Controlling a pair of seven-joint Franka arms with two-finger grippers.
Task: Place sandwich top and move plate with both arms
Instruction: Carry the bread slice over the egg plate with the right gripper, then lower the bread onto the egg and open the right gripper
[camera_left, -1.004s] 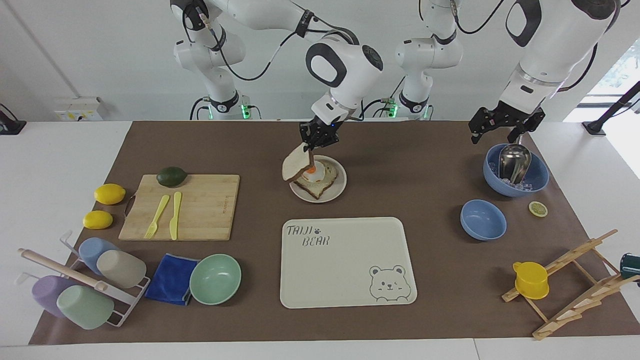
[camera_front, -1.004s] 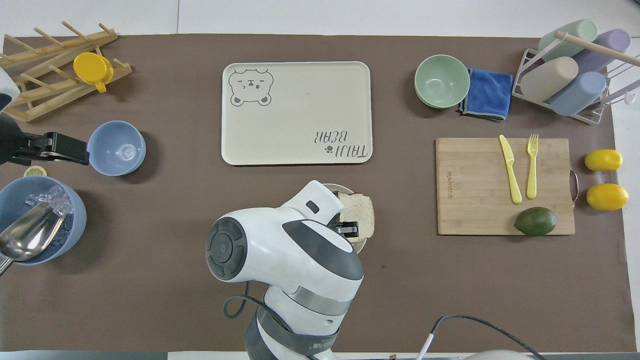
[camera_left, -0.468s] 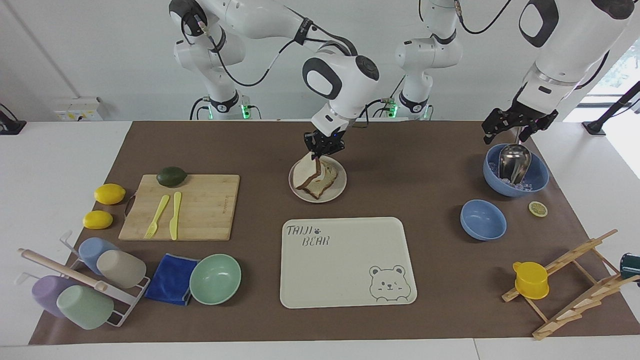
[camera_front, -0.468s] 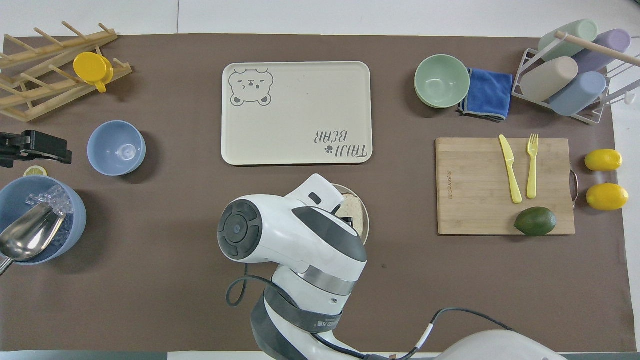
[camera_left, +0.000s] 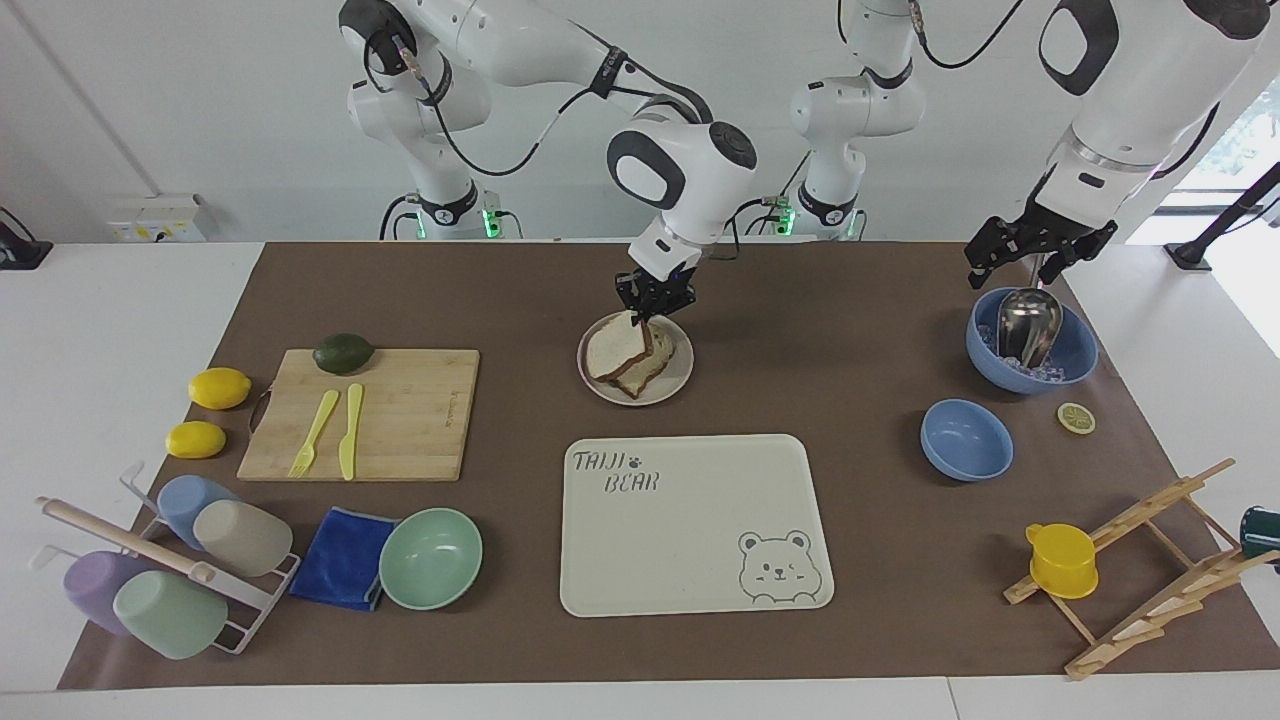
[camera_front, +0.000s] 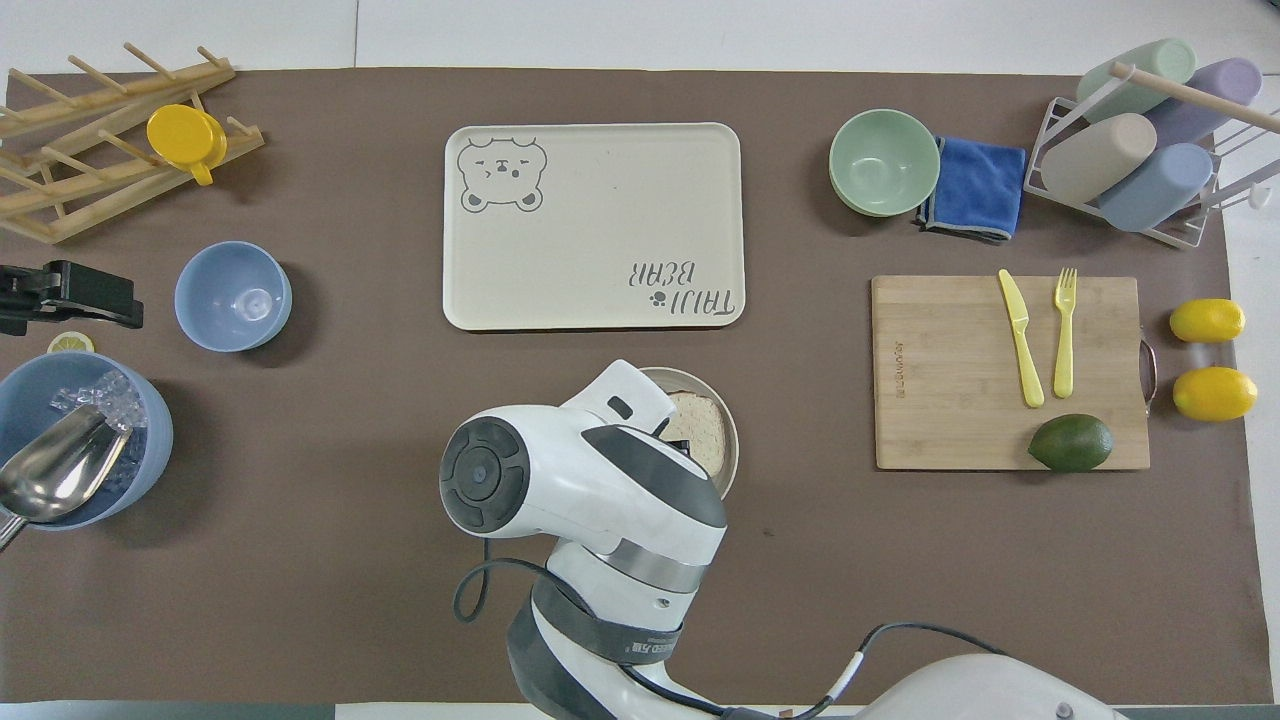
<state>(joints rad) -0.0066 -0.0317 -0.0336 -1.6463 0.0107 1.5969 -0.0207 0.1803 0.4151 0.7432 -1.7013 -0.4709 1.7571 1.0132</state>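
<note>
Centrally, in the upper middle of the facing view, the right gripper (camera_left: 652, 303) pinches the upper edge of the sandwich top (camera_left: 612, 348), which leans on the lower bread slice (camera_left: 648, 370) on the plate (camera_left: 675, 382). At upper right the left gripper (camera_left: 1040, 255) hangs over the ice bowl (camera_left: 1075, 360); its fingers are spread wide.

From overhead, the right arm covers most of the plate (camera_front: 731, 440) at lower centre; the sandwich top (camera_front: 702, 432) shows beside it, below the bear tray (camera_front: 593, 225). The left gripper (camera_front: 95, 297) shows at the left edge.

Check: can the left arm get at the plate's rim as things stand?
Probably yes: the left gripper hangs over the ice bowl, and bare mat lies between it and the plate; the right gripper holds the sandwich top.
</note>
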